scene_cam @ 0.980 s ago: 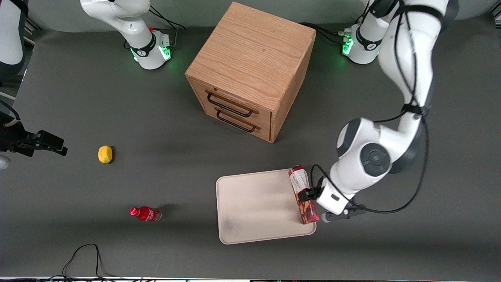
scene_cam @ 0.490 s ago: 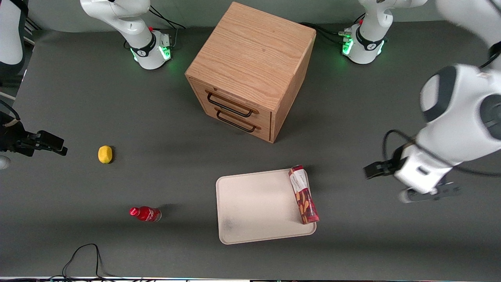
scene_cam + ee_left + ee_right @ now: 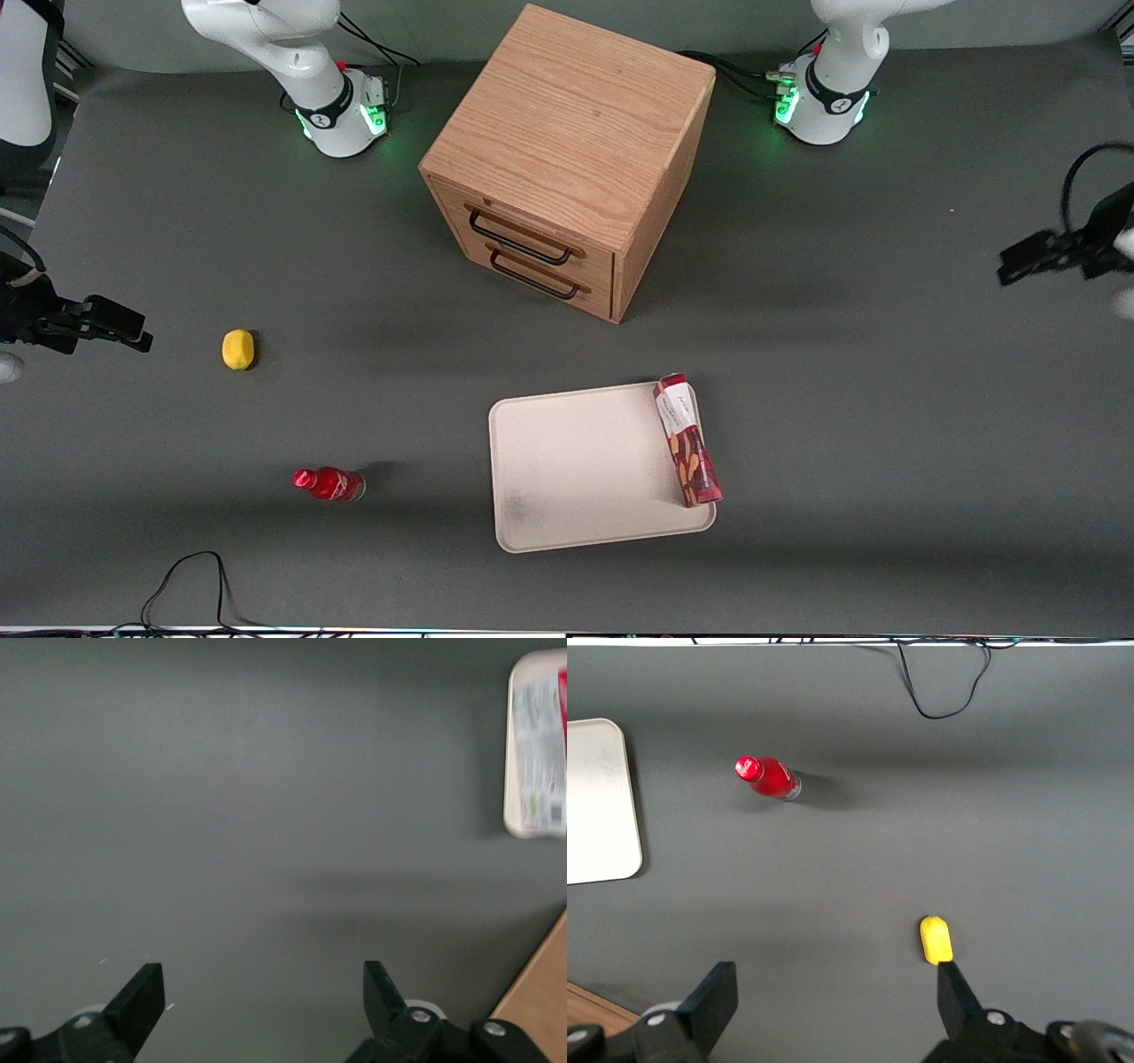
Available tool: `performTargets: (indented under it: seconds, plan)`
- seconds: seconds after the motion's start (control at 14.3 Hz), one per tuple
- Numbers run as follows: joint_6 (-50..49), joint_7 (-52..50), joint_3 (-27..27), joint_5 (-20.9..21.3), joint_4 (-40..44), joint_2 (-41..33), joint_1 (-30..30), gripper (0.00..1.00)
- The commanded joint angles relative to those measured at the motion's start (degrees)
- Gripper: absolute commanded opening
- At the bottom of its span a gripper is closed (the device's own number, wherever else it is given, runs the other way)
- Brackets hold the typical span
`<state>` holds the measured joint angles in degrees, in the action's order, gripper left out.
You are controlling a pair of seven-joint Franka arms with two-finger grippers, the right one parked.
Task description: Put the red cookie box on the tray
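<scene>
Matt cardboard cookie box (image 3: 687, 440), smooth matt cream tray (image 3: 567, 461), grained wooden cabinet (image 3: 567, 133)

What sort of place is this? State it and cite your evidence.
Probably a robotics lab bench: a grey mat-covered table, bolted arm bases, and the open black gripper parked over bare table, toward the working arm's end.

White glossy arms on round bases glowing green, black cables, and the gripper (image 3: 258, 1004) has black wedge fingers.

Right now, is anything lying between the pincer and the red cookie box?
Nothing: in the front view only bare table mat separates the open pincer, out at the working arm's end, from the red cookie box lying on the tray.
</scene>
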<state>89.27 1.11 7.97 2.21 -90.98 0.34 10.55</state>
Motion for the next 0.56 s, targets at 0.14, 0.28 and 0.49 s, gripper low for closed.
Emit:
performTargets:
  seconds: [0.14,0.28,0.49]
  plan:
    - [-2.53,4.08,-0.85,-0.36,-3.24,-5.62,0.09,1.0]
    - [-2.0,4.17,-0.85,-1.23,-3.15,-5.53,0.09,1.0]
    - [-1.82,4.25,-0.85,-1.94,-3.15,-5.44,-0.09,1.0]
